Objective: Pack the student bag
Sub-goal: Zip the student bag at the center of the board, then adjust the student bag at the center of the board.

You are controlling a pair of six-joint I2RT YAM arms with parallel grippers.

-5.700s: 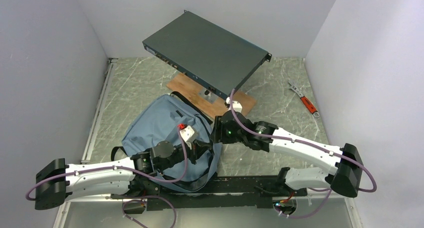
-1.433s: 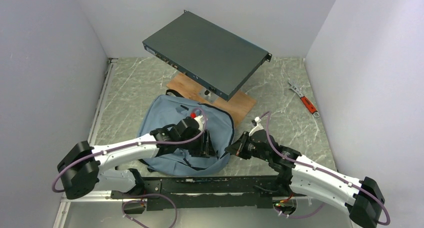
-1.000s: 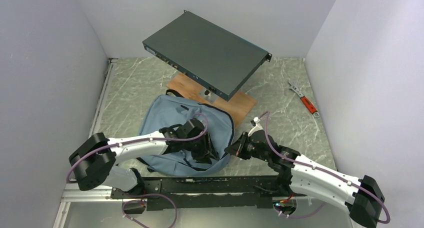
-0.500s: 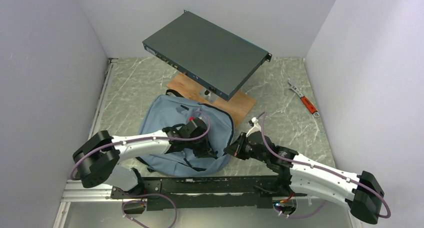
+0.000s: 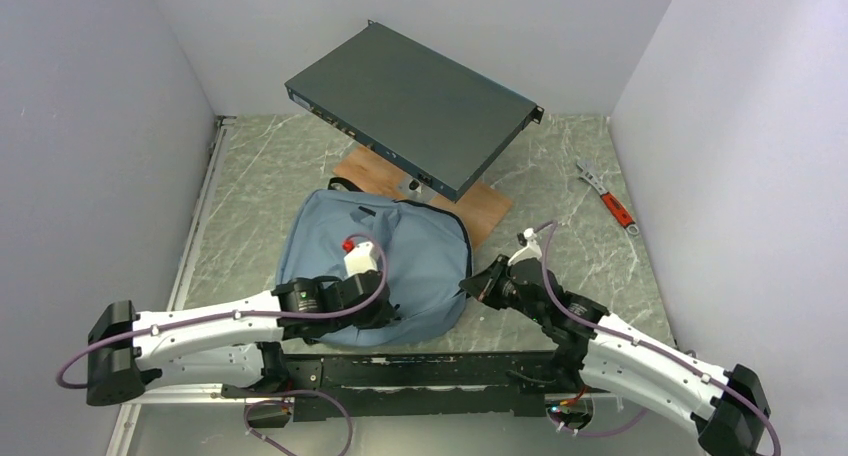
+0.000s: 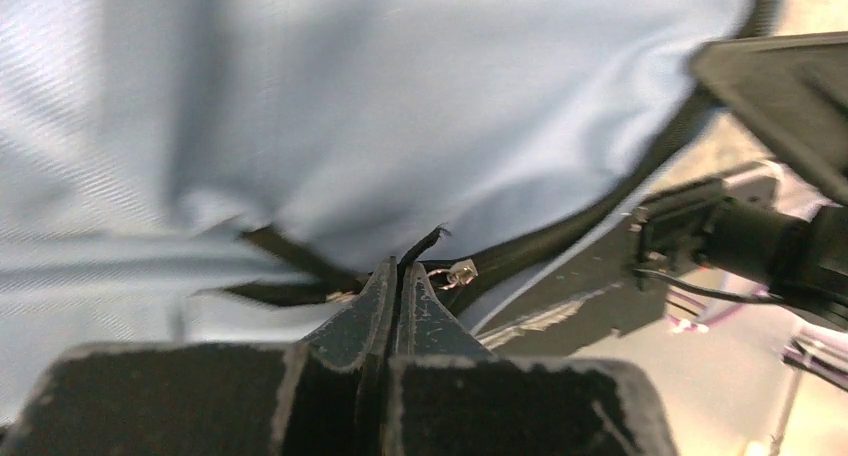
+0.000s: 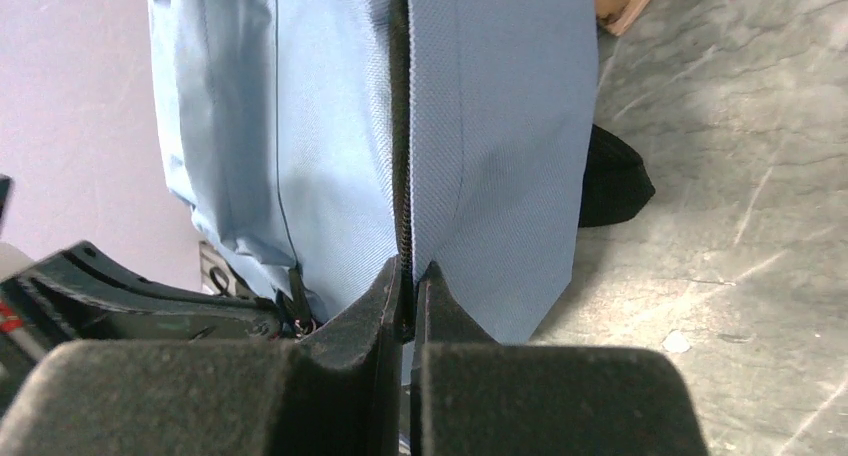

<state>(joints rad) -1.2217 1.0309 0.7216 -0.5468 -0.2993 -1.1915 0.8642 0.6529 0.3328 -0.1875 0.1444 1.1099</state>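
Note:
The student bag (image 5: 400, 251), light blue-grey with black zipper lines, lies flat on the marble table in front of both arms. My left gripper (image 5: 388, 313) sits at its near edge; in the left wrist view my left gripper (image 6: 398, 268) is shut on a thin black zipper pull (image 6: 424, 244), with the small metal slider (image 6: 462, 270) just beside the fingertips. My right gripper (image 5: 470, 288) is at the bag's near right corner. In the right wrist view my right gripper (image 7: 406, 272) is shut on the student bag (image 7: 500, 126) along its black zipper seam (image 7: 400, 116).
A dark flat metal box (image 5: 412, 108) stands raised over a wooden board (image 5: 484, 208) behind the bag. A red-handled wrench (image 5: 610, 201) lies at the far right. A metal rail (image 5: 196, 226) runs along the left wall. A black strap (image 7: 610, 188) pokes out beside the bag.
My left gripper closed on the zipper pull and the left arm drew back toward the bag's near-left edge. The right gripper closed on the bag's right corner and shifted slightly.

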